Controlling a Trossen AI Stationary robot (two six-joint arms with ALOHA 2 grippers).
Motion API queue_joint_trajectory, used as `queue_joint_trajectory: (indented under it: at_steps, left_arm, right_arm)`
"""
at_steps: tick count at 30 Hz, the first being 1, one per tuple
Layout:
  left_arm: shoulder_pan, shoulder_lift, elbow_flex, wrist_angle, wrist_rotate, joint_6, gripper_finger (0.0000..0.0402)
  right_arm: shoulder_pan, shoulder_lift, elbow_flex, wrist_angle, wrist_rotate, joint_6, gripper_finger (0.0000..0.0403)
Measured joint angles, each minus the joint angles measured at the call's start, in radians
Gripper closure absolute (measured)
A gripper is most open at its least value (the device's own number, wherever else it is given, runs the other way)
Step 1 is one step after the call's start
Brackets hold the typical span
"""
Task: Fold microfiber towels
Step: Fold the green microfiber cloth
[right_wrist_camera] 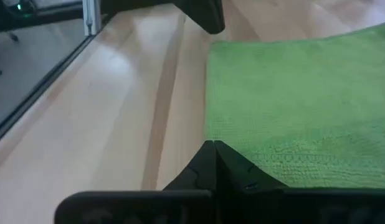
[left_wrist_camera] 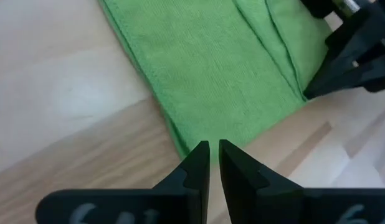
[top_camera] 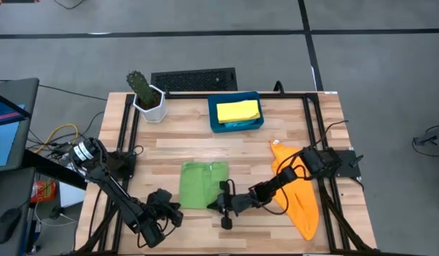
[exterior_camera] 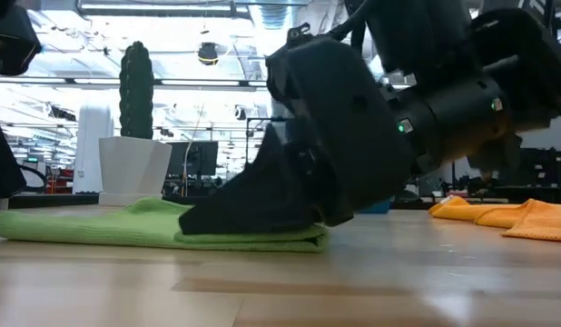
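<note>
I had both grippers down at the near edge of the green microfiber towel (top_camera: 203,185), lying folded mid-table. The left gripper (left_wrist_camera: 213,163) sat nearly closed at its near-left corner, holding nothing that I could see; the right gripper (right_wrist_camera: 215,157) was closed at the middle of its near edge. Right of it, the orange towel (top_camera: 299,196) lay crumpled, unfolded. Farther back, the yellow towel (top_camera: 238,111) sat folded in the dark-blue tray (top_camera: 214,124).

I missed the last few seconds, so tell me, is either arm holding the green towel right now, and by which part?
It cannot be told. Both grippers, left and right, sit shut at the near edge of the green towel, which lies flat.
</note>
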State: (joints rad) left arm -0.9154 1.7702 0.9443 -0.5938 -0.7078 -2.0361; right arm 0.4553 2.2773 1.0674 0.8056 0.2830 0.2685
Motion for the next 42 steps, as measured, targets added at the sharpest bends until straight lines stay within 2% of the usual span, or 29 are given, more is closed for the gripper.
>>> queue_joint_trajectory:
  at_steps: [6,12,17,20,25,31,35,38,42]
  left_arm:
    - [-0.001,0.019,0.001,0.017,0.013,0.001,0.0374]
    - [-0.002,0.111,0.004,0.079,0.028,-0.001,0.0374]
    - [-0.005,0.134,0.005,0.077,0.014,-0.09,0.0374]
    - [-0.006,0.11,0.004,0.064,0.035,-0.094,0.0374]
    - [-0.018,0.038,-0.001,0.006,0.141,-0.118,0.0374]
    - [-0.03,-0.097,0.0,-0.1,0.15,-0.111,0.0374]
    - [-0.031,-0.158,0.0,-0.152,0.254,-0.101,0.0373]
    - [-0.02,-0.172,0.0,-0.16,0.34,-0.069,0.0362]
    - [-0.002,-0.172,0.0,-0.122,0.337,-0.065,0.0324]
  right_arm:
    - [-0.013,-0.097,0.003,0.012,0.007,-0.099,0.0383]
    - [-0.021,-0.122,0.001,0.013,0.012,-0.121,0.0382]
    - [-0.01,-0.124,0.002,0.007,0.007,-0.103,0.0377]
    - [-0.004,-0.124,0.002,0.009,0.008,-0.1,0.0381]
    - [-0.007,-0.124,0.002,0.009,0.007,-0.106,0.0383]
    - [-0.006,-0.124,0.002,0.01,0.007,-0.109,0.0372]
    - [-0.01,-0.124,0.002,0.009,0.006,-0.109,0.0373]
    - [-0.014,-0.124,0.002,0.003,-0.001,-0.104,0.0377]
    - [-0.026,-0.124,0.002,-0.009,-0.024,-0.083,0.0378]
